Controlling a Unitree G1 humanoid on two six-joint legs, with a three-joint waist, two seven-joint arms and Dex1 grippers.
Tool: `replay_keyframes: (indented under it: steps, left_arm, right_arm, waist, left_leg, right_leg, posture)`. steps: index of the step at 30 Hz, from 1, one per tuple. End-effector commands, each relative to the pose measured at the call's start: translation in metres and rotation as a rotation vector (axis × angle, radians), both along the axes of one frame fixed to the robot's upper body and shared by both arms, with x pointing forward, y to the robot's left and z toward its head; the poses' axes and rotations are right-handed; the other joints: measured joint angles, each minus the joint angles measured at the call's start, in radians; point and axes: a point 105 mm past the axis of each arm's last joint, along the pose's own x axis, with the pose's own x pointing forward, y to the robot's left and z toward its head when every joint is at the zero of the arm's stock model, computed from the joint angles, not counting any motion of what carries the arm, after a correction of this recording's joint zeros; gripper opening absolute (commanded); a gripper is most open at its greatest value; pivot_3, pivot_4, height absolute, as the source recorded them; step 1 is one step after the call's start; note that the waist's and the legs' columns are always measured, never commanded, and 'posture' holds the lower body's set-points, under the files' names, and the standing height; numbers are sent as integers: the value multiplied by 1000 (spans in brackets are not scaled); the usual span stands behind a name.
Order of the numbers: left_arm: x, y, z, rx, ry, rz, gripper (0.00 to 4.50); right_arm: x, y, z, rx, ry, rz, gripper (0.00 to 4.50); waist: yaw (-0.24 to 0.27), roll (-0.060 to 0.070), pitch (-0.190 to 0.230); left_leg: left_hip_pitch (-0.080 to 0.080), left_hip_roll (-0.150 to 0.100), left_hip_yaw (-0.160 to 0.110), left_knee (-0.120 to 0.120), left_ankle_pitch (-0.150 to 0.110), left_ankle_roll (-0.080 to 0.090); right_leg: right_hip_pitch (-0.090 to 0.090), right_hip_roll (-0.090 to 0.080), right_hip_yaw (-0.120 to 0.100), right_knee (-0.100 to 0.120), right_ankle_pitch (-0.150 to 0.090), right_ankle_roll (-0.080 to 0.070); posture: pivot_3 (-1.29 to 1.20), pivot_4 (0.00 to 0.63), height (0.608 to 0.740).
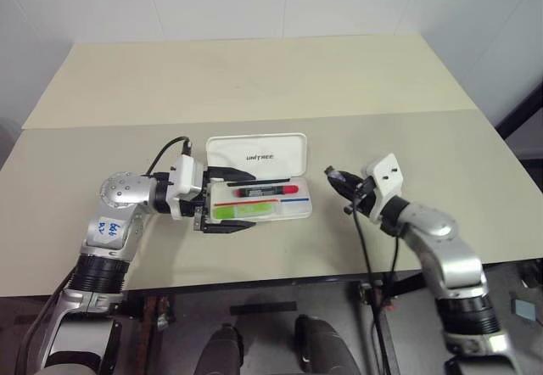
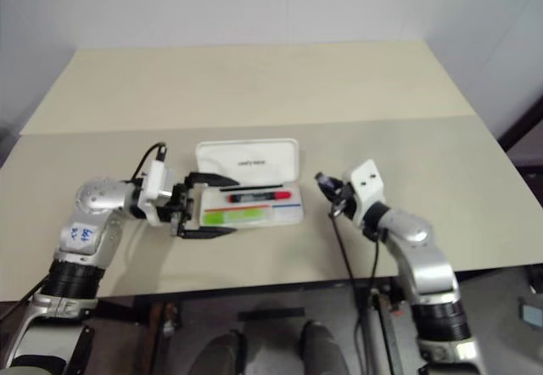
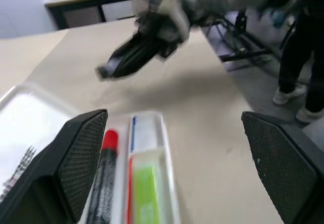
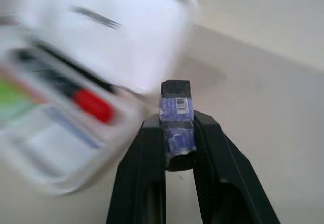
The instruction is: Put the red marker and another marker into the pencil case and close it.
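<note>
We see the case (image 1: 259, 180) lying open near the middle of the tabletop (image 1: 254, 78), lid up toward the far edge. The red marker (image 1: 265, 191) and the green marker (image 1: 244, 211) both lie inside its tray, the green one nearer the front edge. Our left gripper (image 1: 227, 201) stands wide open, its fingers (image 1: 222, 173) straddling the tray's left end. Our right gripper (image 1: 333, 174) is shut, holding a small dark object with a purple-blue label, just beyond the case's right end and apart from it.
</note>
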Motion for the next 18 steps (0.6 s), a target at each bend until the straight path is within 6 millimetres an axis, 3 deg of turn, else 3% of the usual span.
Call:
replay_keyframes:
  steps: [1, 8, 18]
  left_arm:
    - [3, 15, -4, 27, -20, 33, 4500]
    - [6, 31, -18, 84, -6, 64, 4500]
    - [5, 30, -23, 75, 1, 61, 4500]
  right_arm:
    - [-16, 12, 11, -33, -33, 253, 404]
    - [-11, 29, 10, -182, -47, 511, 404]
    - [13, 42, 1, -291, -58, 605, 404]
  waist:
    - [0, 0, 0]
    - [1, 0, 1]
    - [2, 0, 1]
  left_leg:
    - [0, 1, 0, 0, 0, 0]
    - [0, 1, 0, 1, 0, 0]
    - [0, 0, 1, 2, -1, -1]
  right_leg:
    - [0, 1, 0, 0, 0, 0]
    - [0, 0, 0, 1, 0, -1]
    - [-1, -2, -2, 1, 0, 0]
  posture:
    - [0, 150, 740]
    - [0, 150, 740]
    - [0, 150, 740]
